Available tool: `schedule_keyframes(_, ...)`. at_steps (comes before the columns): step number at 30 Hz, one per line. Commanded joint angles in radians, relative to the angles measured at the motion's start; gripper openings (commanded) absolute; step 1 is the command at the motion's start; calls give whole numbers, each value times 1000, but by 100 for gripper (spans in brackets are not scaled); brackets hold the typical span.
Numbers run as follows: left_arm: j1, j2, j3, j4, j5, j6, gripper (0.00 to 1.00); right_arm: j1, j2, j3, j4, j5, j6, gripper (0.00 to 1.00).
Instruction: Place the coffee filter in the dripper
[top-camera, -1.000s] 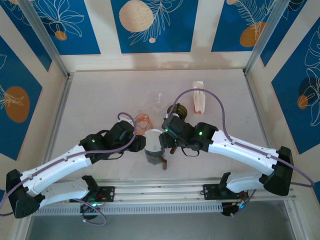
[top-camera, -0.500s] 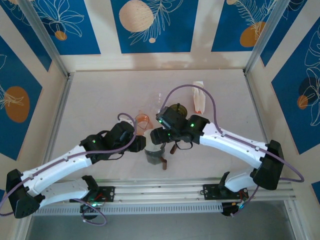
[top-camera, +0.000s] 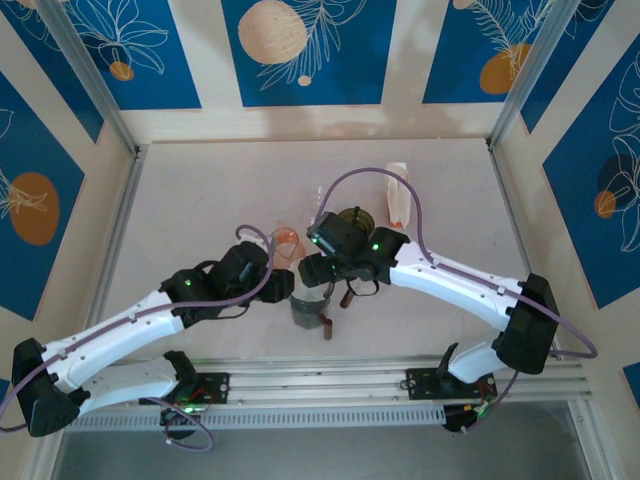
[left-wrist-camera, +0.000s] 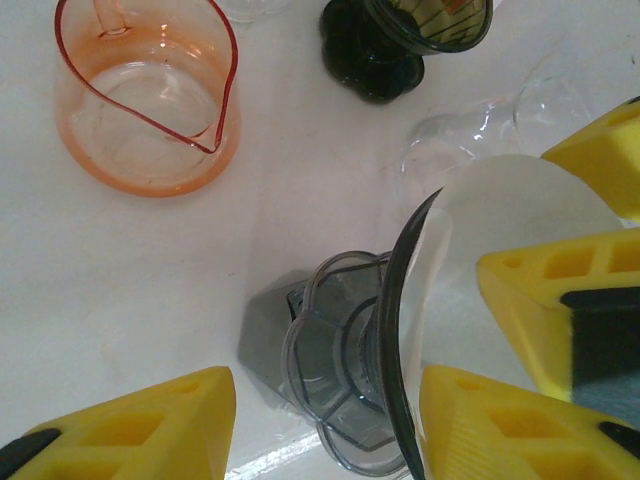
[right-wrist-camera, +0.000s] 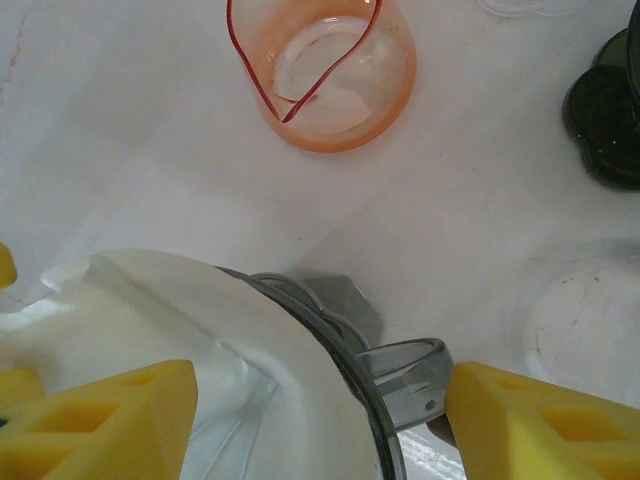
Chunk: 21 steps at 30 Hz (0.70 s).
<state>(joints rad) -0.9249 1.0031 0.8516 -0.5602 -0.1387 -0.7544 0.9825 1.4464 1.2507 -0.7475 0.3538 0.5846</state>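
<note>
At the right wrist, the right pincer (right-wrist-camera: 320, 400) stands released astride the dripper (right-wrist-camera: 405, 362), with the coffee filter (right-wrist-camera: 180, 310) inside it. A finger catching the paper on lifting could drag it out.

Left wrist: the filter's mouth faces up, axis near upright, one edge proud of the rim. Whether the left pincer (left-wrist-camera: 325, 400) clamps anything I cannot tell.

From above, both crowd the dripper on the surface (top-camera: 200, 200).

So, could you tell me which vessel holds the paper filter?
The smoky grey dripper, white filter inside its rim; the orange jug and dark dripper have none.
</note>
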Motion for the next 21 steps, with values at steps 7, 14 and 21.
schedule_keyframes(7,6,-13,-21,-29,3,-16,52,34,25,-30,-41,-6,15,68)
schedule_keyframes(14,6,-32,-47,-23,5,-24,52,45,-49,-37,4,57,27,68)
schedule_keyframes(21,6,-35,-62,-3,17,-30,52,45,-87,-22,10,70,41,69)
